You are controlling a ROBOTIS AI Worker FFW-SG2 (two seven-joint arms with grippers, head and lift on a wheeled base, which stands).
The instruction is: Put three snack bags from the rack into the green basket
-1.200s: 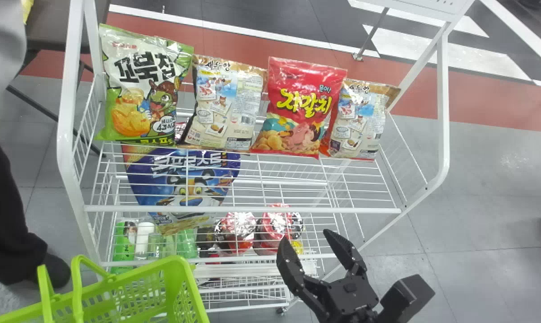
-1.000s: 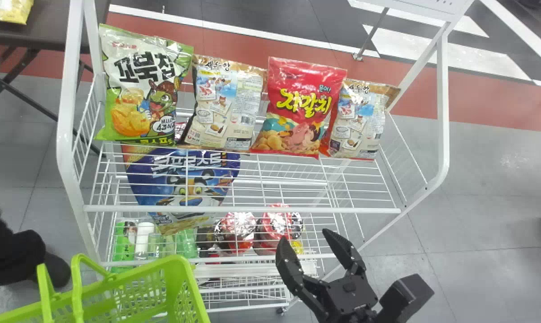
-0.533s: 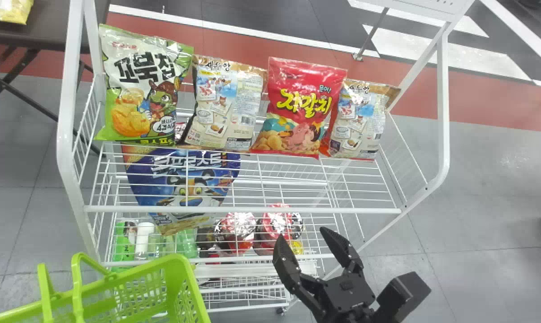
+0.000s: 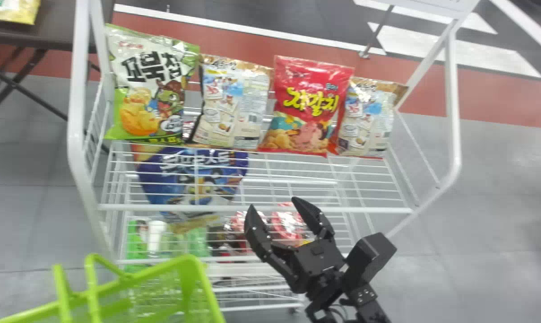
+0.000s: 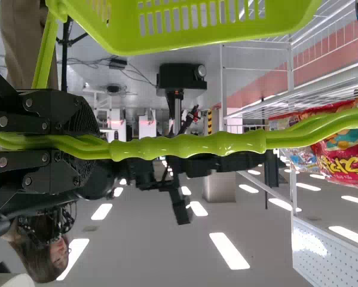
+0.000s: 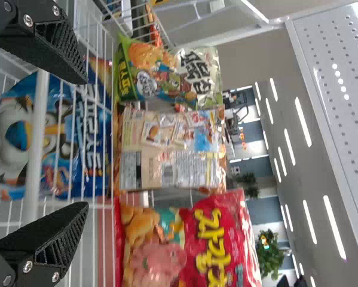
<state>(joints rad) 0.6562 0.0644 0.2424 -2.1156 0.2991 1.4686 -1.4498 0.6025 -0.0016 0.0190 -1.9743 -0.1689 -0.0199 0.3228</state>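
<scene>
Snack bags (image 4: 315,101) lined up on the rack (image 4: 76,112), right gripper spread and ready

The right gripper (image 4: 274,204) has its two fingers well parted, with nothing between them, in front of the upper shelf. Beyond it, towards the back of that shelf, four bags stand in a row, left to right: a green-and-white bag (image 4: 151,85), a beige bag, the red bag and another beige bag. A blue bag (image 4: 194,175) lies lower, beneath the shelf wires.

The step in hand looks like the approach to a pick; which bag is meant cannot be told. The next move probably calls for clearing the front rail, bringing the fingers to either side of one bag and closing gently, since the film may crumple or slip.

The left wrist view gives the left gripper (image 5: 90,146) clenched on the handle (image 5: 187,145) of the green basket (image 5: 202,27). The head view sets that basket in front of the rack, towards its left end, and includes the rightmost beige bag. The right wrist view brings out the ribbed inner pads (image 6: 59,230) and the perforated panel (image 6: 340,78) of the rack.
</scene>
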